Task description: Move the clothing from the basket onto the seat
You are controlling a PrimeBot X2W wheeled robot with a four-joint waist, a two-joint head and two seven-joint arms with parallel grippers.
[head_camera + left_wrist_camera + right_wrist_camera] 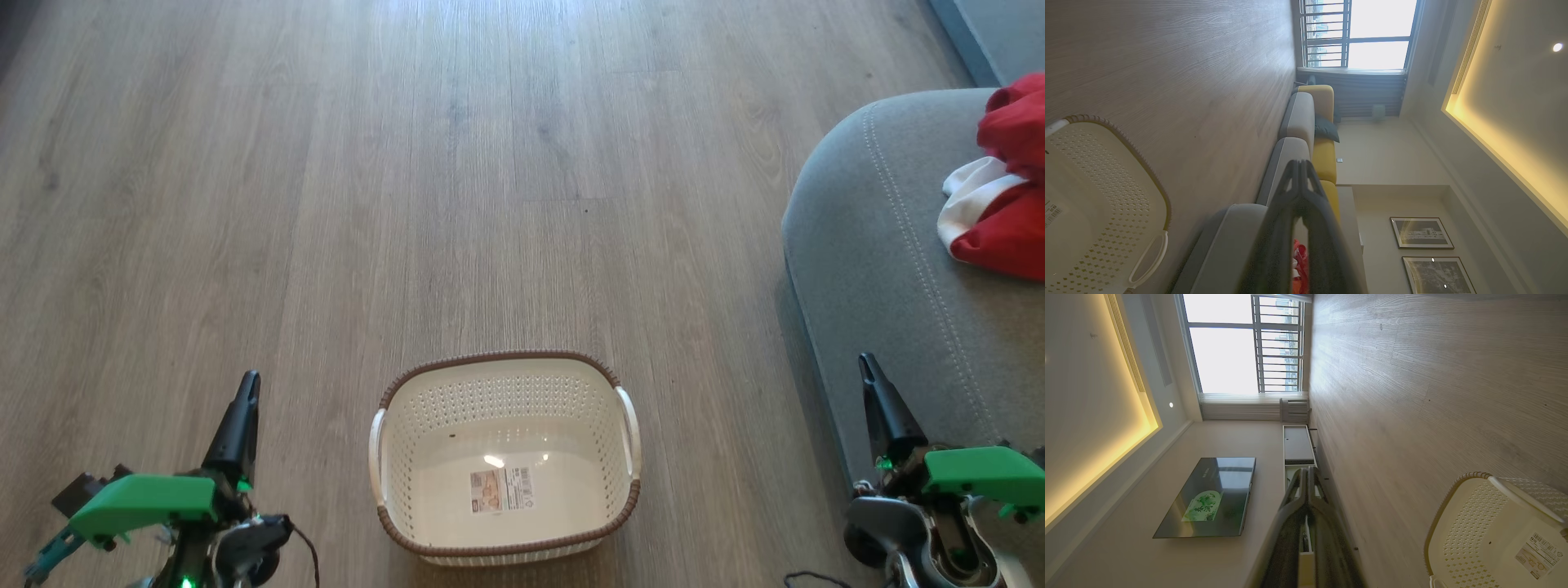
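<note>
Wood-plank floor (408, 163) ran out ahead of us toward a bright window (1372, 32), and on it the work looked all but finished. The clothing (1000, 204), a red heap with a white panel at its near side, lay on top of the seat (873, 245), set back from that cushion's rounded corner and well inside its stitched edge. We could not tell how far the heap ran on, since the head view cut it off. The basket (500, 357) stood on the floor out from the seat's corner, apart from it, and its inside held nothing but the printed label (500, 490) on its bottom. Our left gripper (247, 384) hung over the floor to one side of the basket. Our right gripper (865, 365) hung at the other side, over the seat's near edge. Both were clenched, the fingers (1274, 245) pressed tip to tip with no cloth between them.

We judged the moving step done: every garment we could see was on the seat and none was in the basket. The next move, as we read it, called for little more than a check that nothing hung over the cushion's edge. If any cloth needed shifting, the right arm was the nearer one, and its fingers would have to part first.
</note>
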